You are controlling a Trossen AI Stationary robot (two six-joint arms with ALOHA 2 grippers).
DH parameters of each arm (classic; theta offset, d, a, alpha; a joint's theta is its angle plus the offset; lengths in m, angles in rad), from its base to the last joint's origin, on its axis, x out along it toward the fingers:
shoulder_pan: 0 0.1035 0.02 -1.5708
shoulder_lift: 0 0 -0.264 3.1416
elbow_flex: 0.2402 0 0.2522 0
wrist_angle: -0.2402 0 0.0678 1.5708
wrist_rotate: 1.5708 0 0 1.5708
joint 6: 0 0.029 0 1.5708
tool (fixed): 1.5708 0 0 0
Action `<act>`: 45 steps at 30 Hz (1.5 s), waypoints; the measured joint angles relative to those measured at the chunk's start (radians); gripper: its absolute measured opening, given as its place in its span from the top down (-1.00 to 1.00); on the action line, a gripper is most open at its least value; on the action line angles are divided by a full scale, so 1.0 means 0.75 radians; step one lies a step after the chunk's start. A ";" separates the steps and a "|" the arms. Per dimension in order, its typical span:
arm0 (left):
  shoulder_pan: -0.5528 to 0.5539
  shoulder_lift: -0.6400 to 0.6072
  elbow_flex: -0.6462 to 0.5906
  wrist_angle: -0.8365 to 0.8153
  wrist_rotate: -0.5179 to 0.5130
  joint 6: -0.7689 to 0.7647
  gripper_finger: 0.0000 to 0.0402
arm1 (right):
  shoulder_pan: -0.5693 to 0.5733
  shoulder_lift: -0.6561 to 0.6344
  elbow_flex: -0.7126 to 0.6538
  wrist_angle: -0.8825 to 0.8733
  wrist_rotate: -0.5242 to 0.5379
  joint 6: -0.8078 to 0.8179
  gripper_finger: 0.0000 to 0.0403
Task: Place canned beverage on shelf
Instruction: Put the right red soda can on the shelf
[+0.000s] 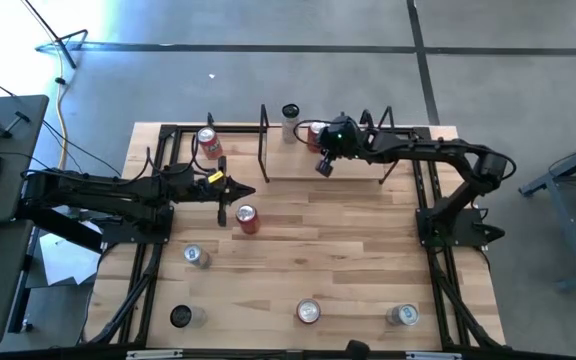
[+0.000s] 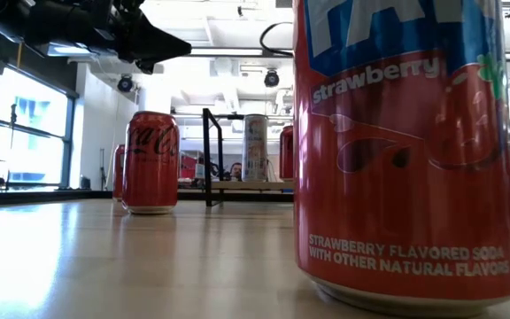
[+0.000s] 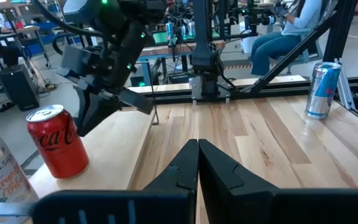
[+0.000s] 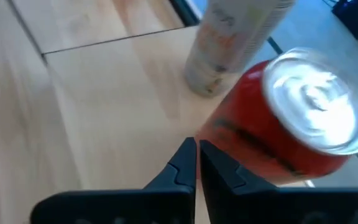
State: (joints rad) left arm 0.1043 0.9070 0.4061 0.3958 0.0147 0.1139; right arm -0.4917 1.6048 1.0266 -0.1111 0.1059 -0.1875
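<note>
The shelf, a narrow light-wood board framed by thin black rods, sits at the far middle of the wooden surface. Two cans stand on its far edge: a tall pale Celsius can with a dark top, and just beside it a red Coca-Cola can, upright with its silver lid closed.

The right pincer hangs over the shelf board just beside the red Coca-Cola can, its fingers pressed together on nothing. In the right wrist view the fingertips meet in front of the can's red wall, apart from it.

The left pincer reaches in from the left side of the surface, also pressed together and empty, pointing toward the shelf's near left corner. Near its tip stands another red soda can. A red can stands at the far left, beyond the left arm.

Along the near part of the surface stand more cans: a silver one, a dark-topped one, a red strawberry soda can and a silver-blue can. All look upright and sealed.
</note>
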 joint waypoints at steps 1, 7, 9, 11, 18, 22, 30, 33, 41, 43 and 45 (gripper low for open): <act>0.000 0.000 0.000 0.000 0.000 0.000 0.99 | -0.010 0.000 0.000 0.007 0.001 0.000 0.99; 0.000 0.000 0.000 -0.006 0.000 0.002 0.99 | -0.060 0.000 0.000 0.028 -0.004 0.007 1.00; 0.000 -0.001 0.000 -0.007 0.000 0.003 0.99 | -0.068 0.000 0.000 0.028 -0.004 0.007 1.00; 0.000 0.000 0.000 -0.008 0.000 0.004 0.99 | -0.069 0.000 0.000 0.032 -0.004 0.007 1.00; 0.000 -0.001 0.000 -0.008 0.000 0.015 0.99 | -0.069 0.000 0.000 0.055 -0.014 -0.027 1.00; 0.000 0.000 0.000 -0.006 -0.011 0.015 0.99 | -0.069 0.000 0.000 0.066 -0.015 -0.051 1.00; 0.000 0.000 0.000 -0.008 -0.035 0.018 0.99 | -0.105 0.000 0.001 0.065 -0.014 -0.033 1.00; 0.000 0.000 0.000 -0.008 -0.035 0.018 0.99 | -0.120 0.000 0.001 0.065 -0.012 -0.028 1.00; 0.000 -0.001 -0.001 -0.008 -0.035 0.018 0.99 | -0.110 -0.001 0.001 0.064 -0.007 -0.025 1.00; 0.000 0.000 -0.001 -0.008 -0.037 0.018 0.99 | -0.087 -0.011 0.001 0.057 -0.006 -0.039 1.00; -0.001 0.000 -0.001 -0.006 -0.070 0.015 0.99 | -0.055 -0.048 0.001 0.046 0.016 -0.064 1.00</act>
State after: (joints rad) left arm 0.1040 0.9068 0.4057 0.3914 -0.0376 0.1252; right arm -0.5330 1.5686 1.0271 -0.0763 0.1179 -0.2351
